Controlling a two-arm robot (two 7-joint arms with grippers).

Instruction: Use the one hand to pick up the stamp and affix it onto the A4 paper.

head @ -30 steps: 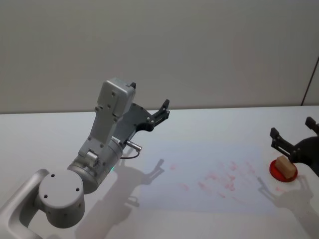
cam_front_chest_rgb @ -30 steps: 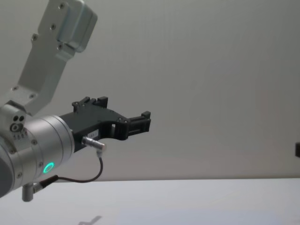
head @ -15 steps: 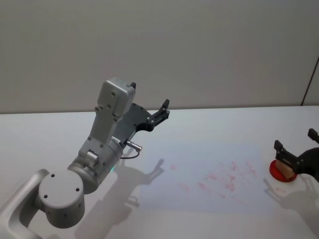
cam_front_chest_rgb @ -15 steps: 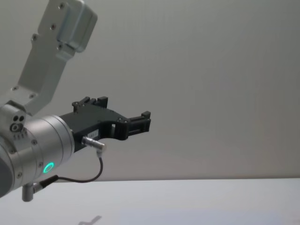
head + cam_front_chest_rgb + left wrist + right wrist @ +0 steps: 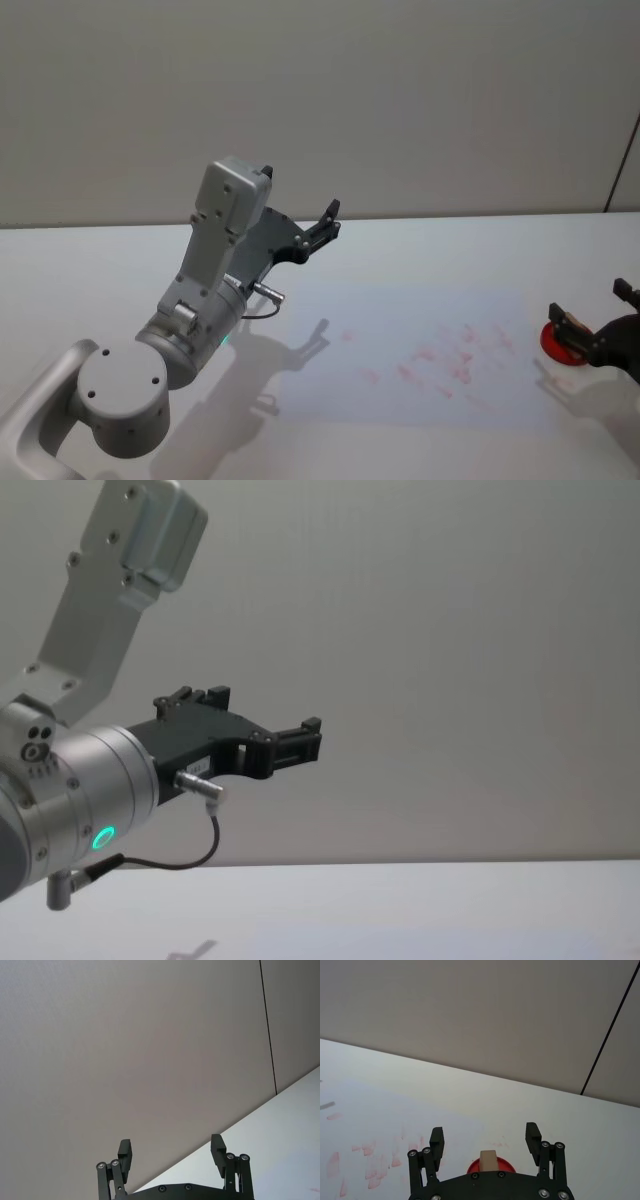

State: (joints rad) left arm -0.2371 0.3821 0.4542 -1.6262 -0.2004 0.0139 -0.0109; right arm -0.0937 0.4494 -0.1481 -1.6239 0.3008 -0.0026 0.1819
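The stamp [image 5: 488, 1158], a small light-brown wooden block, stands upright on a round red ink pad [image 5: 503, 1164] at the table's right side. My right gripper [image 5: 485, 1140] is open and still above the block, which is not yet between its fingers. In the head view the right gripper [image 5: 590, 303] hangs low over the red pad [image 5: 551, 340] and covers the stamp. The A4 paper [image 5: 400, 320] lies flat mid-table, marked with red prints [image 5: 367, 1150]. My left gripper [image 5: 328, 218] is raised off the table at the left, open [image 5: 170, 1147], holding nothing.
The bulky silver left arm [image 5: 200, 300] with a green light [image 5: 103, 837] rises over the table's left half. The white table [image 5: 450, 250] runs back to a plain wall. The paper's right edge lies close to the red pad.
My right gripper has dropped and drawn back toward the near right, so it now hangs over and in front of the stamp and hides it in the head view. The left arm has not moved.
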